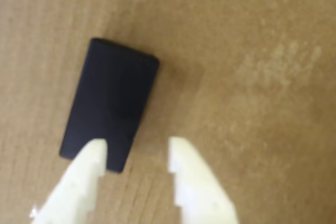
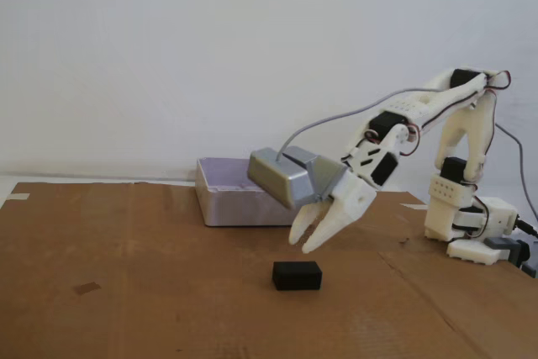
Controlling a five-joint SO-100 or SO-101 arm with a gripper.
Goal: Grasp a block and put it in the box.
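Note:
A small matte black block lies on the brown cardboard sheet; in the wrist view the block sits slanted at the left of centre. My white gripper hangs open just above it, fingertips pointing down, nothing between them. In the wrist view the gripper shows one fingertip overlapping the block's near corner and the other off to its right. The pale lilac-grey box stands behind, partly hidden by the grey module on the arm.
The grey metallic module rides on the wrist in front of the box. The arm's base stands at the right on the cardboard. A white wall is behind.

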